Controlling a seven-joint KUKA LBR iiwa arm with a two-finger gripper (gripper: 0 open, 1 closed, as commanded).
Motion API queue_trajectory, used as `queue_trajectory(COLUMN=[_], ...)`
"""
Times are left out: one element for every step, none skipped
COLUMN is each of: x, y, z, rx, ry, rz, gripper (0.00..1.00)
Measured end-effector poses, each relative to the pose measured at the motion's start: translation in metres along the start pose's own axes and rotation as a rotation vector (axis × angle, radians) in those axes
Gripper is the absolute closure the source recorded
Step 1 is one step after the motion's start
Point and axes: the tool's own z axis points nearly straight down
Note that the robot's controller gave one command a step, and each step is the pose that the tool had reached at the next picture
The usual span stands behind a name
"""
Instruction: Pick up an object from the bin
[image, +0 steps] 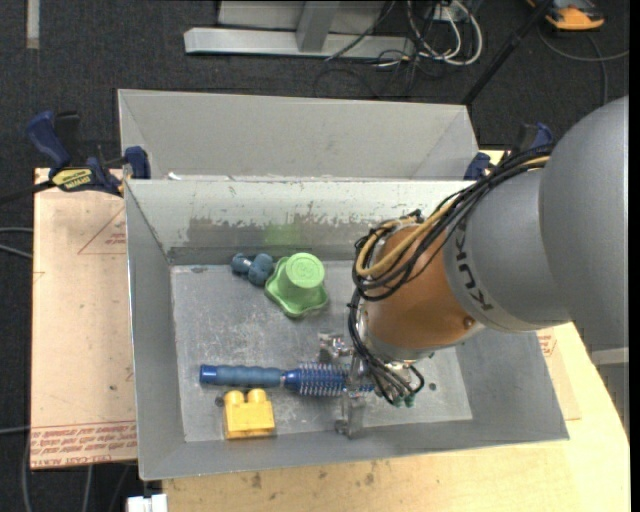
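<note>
The grey metal bin (150, 300) fills the middle of the frame, and the big grey robot arm (560, 230) comes in from the right. It carries black letters on its rounded link, of which "KU" can be read. An orange wrist cover (410, 300) wrapped in black and yellow cables (385, 250) sits below that link. The gripper (347, 385) hangs low in the lower middle of the bin, right at the bristle end of a blue plastic hairbrush with a long round handle (270, 378). The brush lies flat across the floor, its handle pointing toward the left of the frame. Whether the jaws stand wide, narrow or closed on the brush cannot be told, as the wrist hardware and wires hide that spot. A yellow plastic building block with two studs (248, 413) lies just below the brush handle, near the lower left of the floor. A light green plastic cup turned upside down rests toward the upper middle. A small dark blue knobbly plastic piece (252, 265) lies just beside the cup on its left.
</note>
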Motion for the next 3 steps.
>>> queue_trajectory(x=[-0.003,-0.035,-0.048], y=[-0.004,-0.048,-0.087], z=[-0.001,-0.194,-0.211], rx=[0.003,0.006,0.006], ry=[-0.005,-0.015,-0.008], rz=[0.008,-0.072,-0.172], gripper=[1.0,1.0,1.0])
